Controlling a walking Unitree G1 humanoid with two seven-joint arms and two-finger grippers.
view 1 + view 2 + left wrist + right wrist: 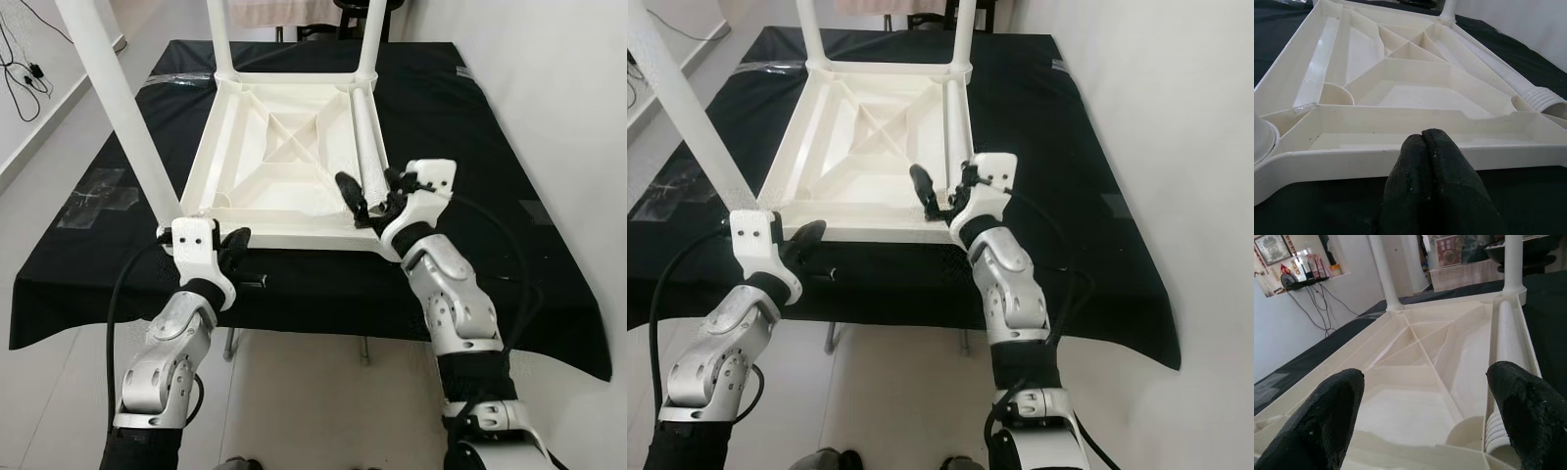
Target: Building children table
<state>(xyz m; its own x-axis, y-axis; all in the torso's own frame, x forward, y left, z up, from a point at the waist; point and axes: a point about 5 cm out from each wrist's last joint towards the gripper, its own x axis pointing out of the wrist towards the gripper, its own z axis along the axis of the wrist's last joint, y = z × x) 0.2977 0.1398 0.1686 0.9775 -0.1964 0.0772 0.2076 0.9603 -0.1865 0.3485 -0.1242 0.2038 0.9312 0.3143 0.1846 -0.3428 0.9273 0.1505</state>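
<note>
A white plastic children's table [284, 227] lies upside down on a black-clothed table. Three of its legs stand upright: near left [118, 98], far left [220, 34] and far right [370, 34]. A loose leg [367, 137] lies inside the underside along the right rim, its ribbed end [1493, 431] at the near right corner socket. My right gripper [370, 186] hovers open over that corner, one finger [1327, 416] on each side of the ribbed end. My left gripper [238, 240] is shut and empty just before the near rim, close to the near left leg.
The black cloth [470, 127] covers the work table, with clear tape patches [98, 191] on its left part. A white wall runs along the right. Cables [24, 69] hang down the wall at the far left. Pale floor shows below the front edge.
</note>
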